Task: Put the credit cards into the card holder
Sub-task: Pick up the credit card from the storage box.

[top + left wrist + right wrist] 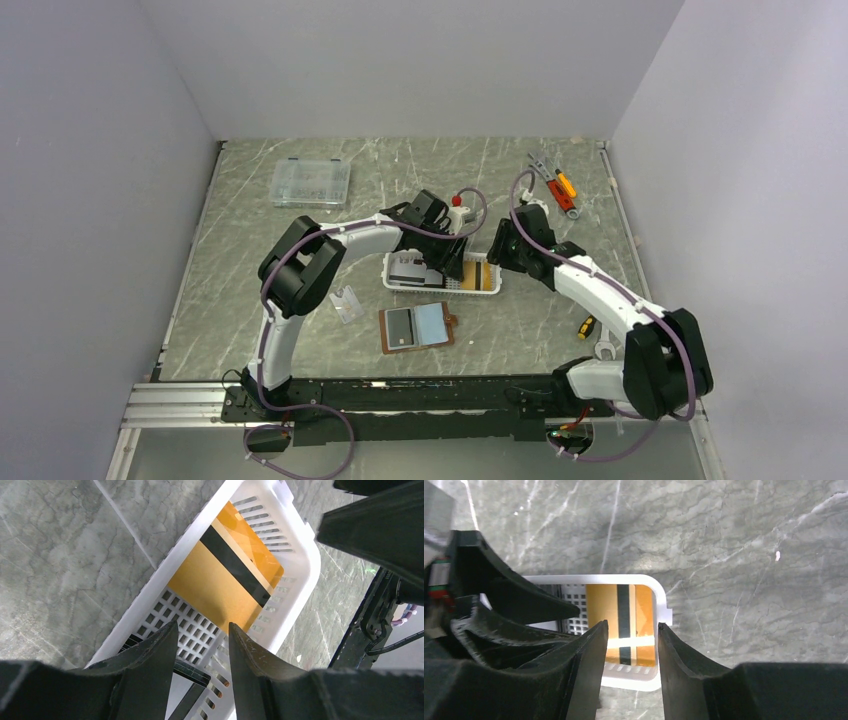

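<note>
Left jaws, parted and empty, hang over a white slotted plastic basket (pixel 306 555). An orange-gold, black-striped card (pixel 220 587) lies inside at their one o'clock, crosswise in the basket. Right jaws, also parted and empty, are higher, the card at their twelve o'clock.

A white slotted basket (pixel 492 281) is seen midway on the grey marbled table (pixel 228 262); a clear compartment box (pixel 311 182) is set far left; red- and orange-handled tools (pixel 557 186) are laid far right; a small clear plastic piece (pixel 346 303) is placed near the basket's near-left corner.
</note>
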Action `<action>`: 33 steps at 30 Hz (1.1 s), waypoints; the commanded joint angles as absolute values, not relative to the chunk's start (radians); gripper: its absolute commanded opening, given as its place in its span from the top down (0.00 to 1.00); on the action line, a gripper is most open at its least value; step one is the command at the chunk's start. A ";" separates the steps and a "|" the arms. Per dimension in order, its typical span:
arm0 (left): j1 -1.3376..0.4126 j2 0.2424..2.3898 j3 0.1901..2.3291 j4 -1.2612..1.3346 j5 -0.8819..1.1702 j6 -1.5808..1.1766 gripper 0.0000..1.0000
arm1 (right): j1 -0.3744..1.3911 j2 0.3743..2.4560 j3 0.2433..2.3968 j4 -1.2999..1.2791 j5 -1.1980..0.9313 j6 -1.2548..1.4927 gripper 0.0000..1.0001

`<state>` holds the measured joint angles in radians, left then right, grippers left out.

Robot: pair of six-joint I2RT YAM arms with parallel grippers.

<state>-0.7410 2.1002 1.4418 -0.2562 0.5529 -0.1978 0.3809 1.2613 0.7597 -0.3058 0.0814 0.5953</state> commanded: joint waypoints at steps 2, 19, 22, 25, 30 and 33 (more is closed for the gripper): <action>-0.749 2.066 1.461 -0.261 0.574 -0.218 0.52 | 0.374 1.330 0.728 -0.281 0.078 0.552 0.56; -0.760 2.149 1.516 -0.246 0.559 -0.257 0.51 | 0.362 1.310 0.506 -0.057 -0.048 0.769 1.00; -0.759 2.137 1.501 -0.248 0.541 -0.236 0.52 | 0.362 1.290 0.474 -0.041 -0.049 0.799 1.00; -0.758 2.141 1.501 -0.253 0.529 -0.219 0.52 | 0.365 1.274 0.457 -0.038 -0.054 0.812 1.00; -0.760 2.163 1.517 -0.240 0.513 -0.210 0.65 | 0.407 1.253 0.433 -0.024 -0.054 0.850 1.00; -0.761 2.173 1.525 -0.240 0.497 -0.187 0.90 | 0.425 1.242 0.418 -0.024 -0.039 0.873 1.00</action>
